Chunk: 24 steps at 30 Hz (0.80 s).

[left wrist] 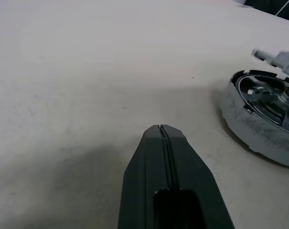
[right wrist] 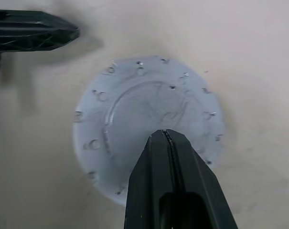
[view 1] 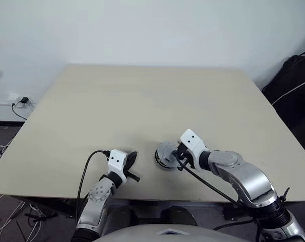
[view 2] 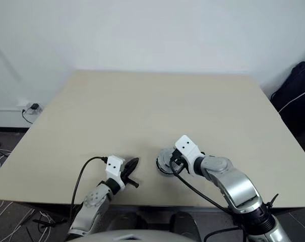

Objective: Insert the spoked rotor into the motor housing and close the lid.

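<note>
A round silver-grey motor housing lies flat on the table near the front edge. In the left wrist view the housing [left wrist: 259, 125] shows a grey side wall and an open top with dark slots between silver ribs. The spoked rotor is in view inside the housing. My right gripper [view 1: 176, 157] is shut and angled down from the right, its tip over the face of the lid, which is over the housing. I cannot tell whether the tip touches the lid. My left gripper [view 1: 133, 157] is shut and empty, resting low to the lid's left, a short gap away.
The beige table [view 1: 142, 101] stretches away behind the lid. Its front edge runs just below both grippers. Cables and a wall socket [view 1: 21, 101] lie off the left side, and a black bag [view 1: 296, 85] sits off the right side.
</note>
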{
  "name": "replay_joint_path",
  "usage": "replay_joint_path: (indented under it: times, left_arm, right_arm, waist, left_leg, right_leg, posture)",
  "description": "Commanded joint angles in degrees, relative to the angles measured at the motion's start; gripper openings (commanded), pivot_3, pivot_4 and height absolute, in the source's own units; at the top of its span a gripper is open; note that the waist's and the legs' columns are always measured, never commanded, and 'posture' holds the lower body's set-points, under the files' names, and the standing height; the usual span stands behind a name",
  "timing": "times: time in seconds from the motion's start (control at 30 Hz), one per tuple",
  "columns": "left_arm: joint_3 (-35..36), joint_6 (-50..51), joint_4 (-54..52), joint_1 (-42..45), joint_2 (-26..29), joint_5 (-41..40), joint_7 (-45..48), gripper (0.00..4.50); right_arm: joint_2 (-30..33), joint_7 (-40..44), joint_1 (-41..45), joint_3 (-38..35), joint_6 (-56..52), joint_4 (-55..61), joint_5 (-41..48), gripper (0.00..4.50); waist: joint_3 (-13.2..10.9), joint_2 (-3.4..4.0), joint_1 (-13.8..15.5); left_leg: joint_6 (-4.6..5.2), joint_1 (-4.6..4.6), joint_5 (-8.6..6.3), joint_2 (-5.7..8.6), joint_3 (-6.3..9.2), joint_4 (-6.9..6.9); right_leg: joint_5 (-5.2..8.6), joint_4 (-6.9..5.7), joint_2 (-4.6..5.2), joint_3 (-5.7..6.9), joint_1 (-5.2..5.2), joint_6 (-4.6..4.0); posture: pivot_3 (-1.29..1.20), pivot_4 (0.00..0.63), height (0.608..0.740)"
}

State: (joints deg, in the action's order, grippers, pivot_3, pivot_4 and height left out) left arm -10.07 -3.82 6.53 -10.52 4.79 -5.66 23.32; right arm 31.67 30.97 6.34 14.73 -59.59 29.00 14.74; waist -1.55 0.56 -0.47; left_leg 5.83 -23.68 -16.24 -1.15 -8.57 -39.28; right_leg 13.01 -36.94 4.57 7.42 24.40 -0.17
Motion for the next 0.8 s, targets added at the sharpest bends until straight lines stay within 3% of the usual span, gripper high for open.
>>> replay_joint_path:
  times: [0.03, 0.53, 0.7, 0.8]
  left_arm:
    - [-0.2, -0.3, -3.2, 0.4, 0.2, -0.2, 0.1, 0.00]
    - [-0.2, -0.4, -3.1, 0.5, 0.1, 0.0, -0.1, 0.00]
    - [-0.1, -0.5, -3.2, 0.4, 0.1, -0.1, -0.3, 0.00]
    - [0.0, -0.4, -3.2, 0.5, 0.2, -0.1, -0.3, 0.00]
  right_arm:
    - [-1.4, 1.1, 0.1, -2.6, 1.9, -0.3, 2.5, 0.01]
    - [-4.9, -0.4, 1.4, 0.5, 2.8, -8.7, 1.6, 0.01]
    - [-6.4, -0.6, -0.1, -3.1, 10.0, -8.2, 2.3, 0.01]
    - [-6.1, 0.3, -1.0, -4.3, 15.5, -9.0, 1.4, 0.64]
  waist:
    - [0.0, 0.00, 0.0]
    - [0.2, -0.05, 0.0]
    - [0.4, -0.04, 0.0]
    - [0.4, -0.03, -0.1]
  left_leg:
    - [0.00, 0.00, 0.00, 0.00, 0.00, 0.00]
    - [-0.07, 0.02, 0.04, 0.00, 0.00, -0.07]
    - [-0.07, 0.04, 0.04, 0.00, 0.00, -0.08]
    - [-0.07, 0.03, 0.04, 0.00, -0.02, -0.08]
  right_leg:
    - [-0.01, 0.00, 0.00, 0.00, 0.00, 0.01]
    - [-0.07, -0.02, 0.00, -0.01, -0.05, 0.00]
    - [-0.07, -0.02, 0.01, -0.01, -0.07, 0.05]
    - [-0.08, -0.02, 0.00, -0.03, -0.07, 0.10]
  posture:
    - [0.00, 0.000, 0.740]
    - [0.00, 0.000, 0.740]
    - [0.00, 0.000, 0.740]
    - [0.00, 0.000, 0.740]
